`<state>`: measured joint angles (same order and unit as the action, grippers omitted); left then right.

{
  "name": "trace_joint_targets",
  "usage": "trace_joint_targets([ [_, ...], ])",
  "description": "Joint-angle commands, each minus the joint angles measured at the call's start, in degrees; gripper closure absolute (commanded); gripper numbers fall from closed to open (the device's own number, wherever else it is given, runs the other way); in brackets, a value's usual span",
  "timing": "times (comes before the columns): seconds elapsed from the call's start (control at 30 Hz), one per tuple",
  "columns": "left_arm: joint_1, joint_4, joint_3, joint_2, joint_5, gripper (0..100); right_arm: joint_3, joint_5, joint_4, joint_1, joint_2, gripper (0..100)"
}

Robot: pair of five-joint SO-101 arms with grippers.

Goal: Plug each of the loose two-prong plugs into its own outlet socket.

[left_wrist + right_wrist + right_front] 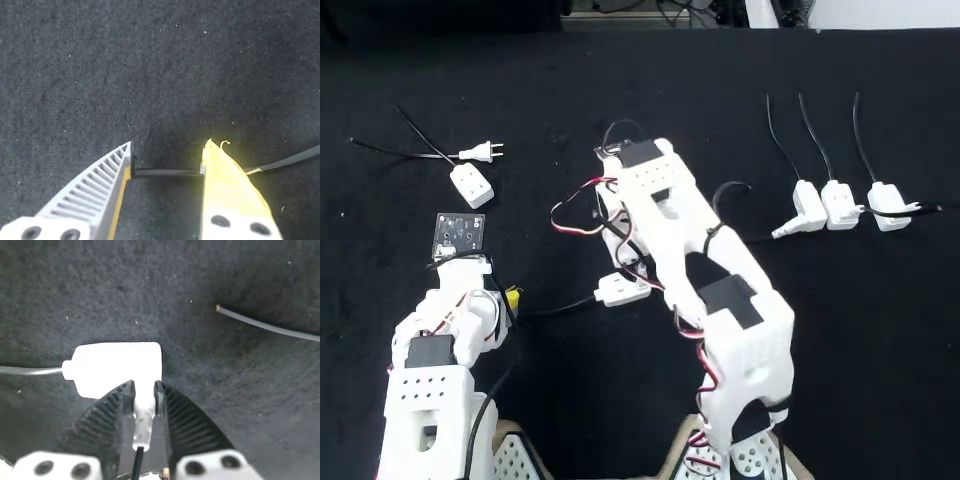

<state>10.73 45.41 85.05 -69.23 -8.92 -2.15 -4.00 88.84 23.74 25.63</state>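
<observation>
Right wrist view: right gripper (144, 387) was clenched, ribbed black fingers (105, 415) on a white plug (143, 422) against a rounded white socket (117, 367). Left gripper (168, 145) stood released astride a thin black cable (165, 172); a loose plug (480, 152) lay at 10 o'clock on the table (620, 80).

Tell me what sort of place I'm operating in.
Probably a robotics lab bench: a table under black cloth, two white plastic arms, and three white outlet blocks on short black cords laid in a row.
</observation>
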Motion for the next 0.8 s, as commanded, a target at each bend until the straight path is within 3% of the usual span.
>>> trace_joint_targets([
  [0.0, 0.48, -0.79, -0.31, -0.44, 0.0, 77, 4.97, 0.62, -5.98, 1.23, 0.84, 98.8],
  [0.23, 0.48, -0.79, -0.31, -0.44, 0.0, 77, 5.67, 0.62, -6.59, 1.32, -0.75, 98.8],
  [0.47, 0.48, -0.97, -0.31, -0.44, 0.0, 77, 7.69, 1.05, -5.45, 5.01, -13.05, 97.2],
  [0.67, 0.57, -0.88, -0.31, -0.44, 0.0, 77, 8.75, 5.63, -5.89, 6.15, -16.31, 72.7],
  [0.77, 2.51, -1.14, -0.4, -0.44, 0.0, 77, 8.22, 8.97, -6.42, 6.07, -16.92, 69.4],
])
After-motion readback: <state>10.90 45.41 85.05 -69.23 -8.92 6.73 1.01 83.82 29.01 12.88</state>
